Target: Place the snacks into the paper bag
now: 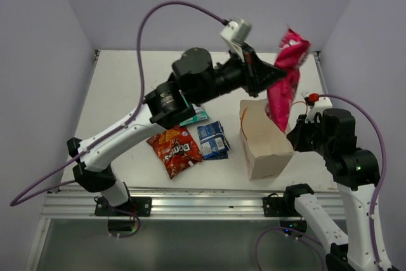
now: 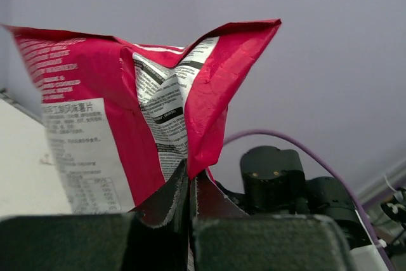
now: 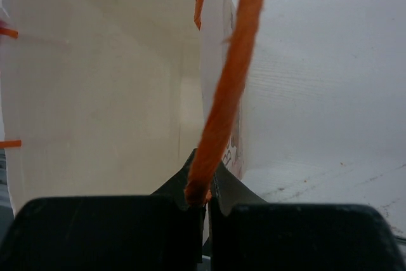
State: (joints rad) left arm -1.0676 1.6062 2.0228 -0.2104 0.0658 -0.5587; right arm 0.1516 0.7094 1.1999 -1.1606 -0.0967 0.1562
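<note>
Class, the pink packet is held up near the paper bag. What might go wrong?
1. The left gripper pinches the pink packet only at an edge; it may slip and miss the paper bag.
2. The packet may snag the orange handle or tip the bag, which the right gripper pinches at its rim.

We see a white desk [image 1: 117,87] enclosed by pale lilac walls [image 1: 38,61]. Along its near edge we see a metal rail [image 1: 203,205].
</note>
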